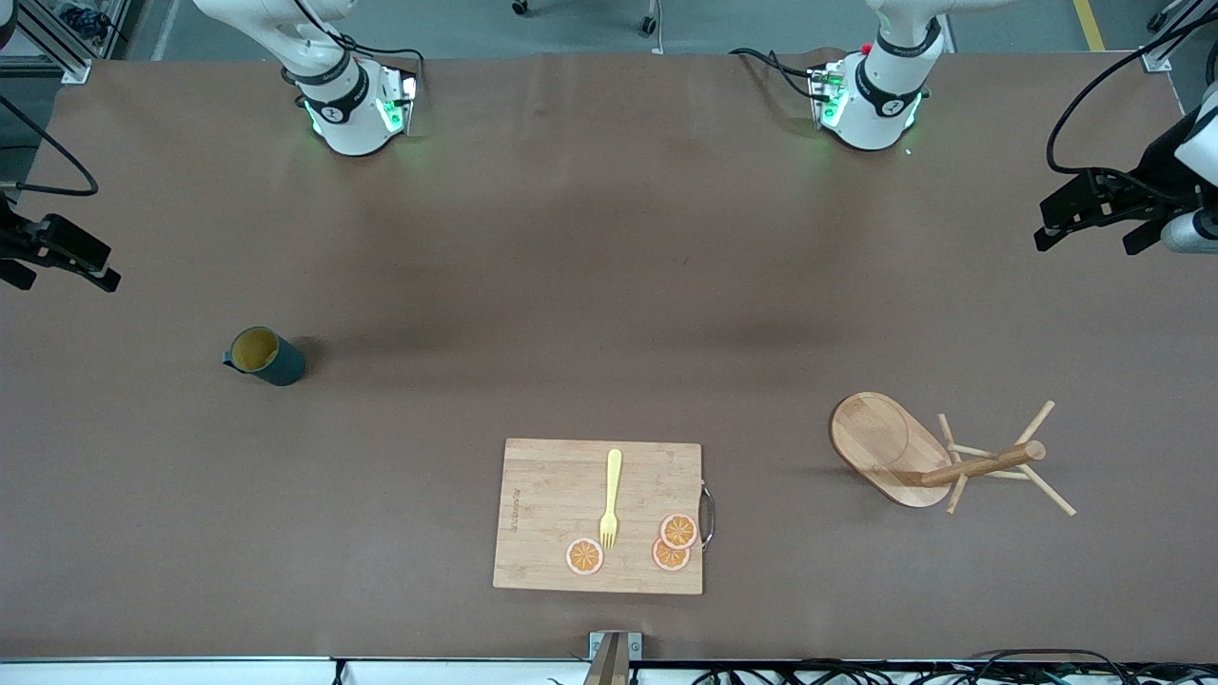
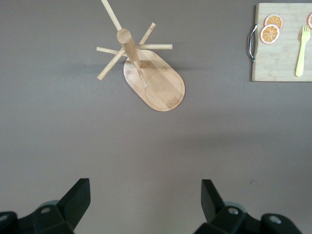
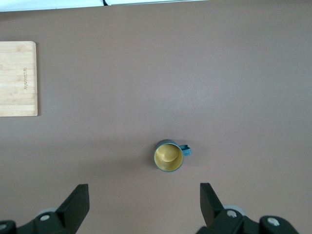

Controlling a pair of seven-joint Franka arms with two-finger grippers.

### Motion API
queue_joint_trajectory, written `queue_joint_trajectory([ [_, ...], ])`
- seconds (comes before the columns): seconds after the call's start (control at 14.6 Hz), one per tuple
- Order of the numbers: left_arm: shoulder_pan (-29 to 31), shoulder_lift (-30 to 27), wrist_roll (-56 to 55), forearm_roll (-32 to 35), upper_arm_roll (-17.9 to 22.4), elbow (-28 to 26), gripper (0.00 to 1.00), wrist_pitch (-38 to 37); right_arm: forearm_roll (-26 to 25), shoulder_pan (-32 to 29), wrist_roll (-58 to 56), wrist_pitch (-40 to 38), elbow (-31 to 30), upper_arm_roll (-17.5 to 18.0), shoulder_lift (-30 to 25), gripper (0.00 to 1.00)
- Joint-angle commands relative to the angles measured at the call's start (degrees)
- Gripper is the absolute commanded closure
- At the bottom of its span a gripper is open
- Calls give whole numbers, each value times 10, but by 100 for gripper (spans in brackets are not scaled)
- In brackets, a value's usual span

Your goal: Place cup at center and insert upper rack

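My right gripper (image 1: 57, 257) hung wide open at the frame's left edge. The cup (image 1: 266, 356) stood upright at mid-left, handle facing that edge; a skewed pinch could have tipped it. Centre held bare table (image 1: 590, 314); the cutting board (image 1: 552, 514) with its fork (image 1: 611, 499) sat lower-centre. The upper rack (image 1: 913, 457) stood lower-right; its pegs could have snagged my fingers. My left gripper (image 1: 1094, 214) waited open at the right edge.

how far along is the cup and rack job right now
Nothing looks done. The cup stands untouched toward the right arm's end, the upper rack toward the left arm's end. Left gripper and right gripper hang open, holding nothing. Both placements remain.
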Motion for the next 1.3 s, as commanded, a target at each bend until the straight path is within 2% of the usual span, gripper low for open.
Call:
queue_joint_trajectory([
  [0.0,4,-15,13,-4,-1,-11,0,-1,-12,4,-3,-6,3,3,-3,0],
  [0.75,4,-16,13,-5,-1,-10,0,-1,-8,6,-1,-6,-3,3,16,0],
  [1.23,4,-16,13,-5,-2,-10,0,-1,-5,9,-1,-20,-4,3,85,0],
])
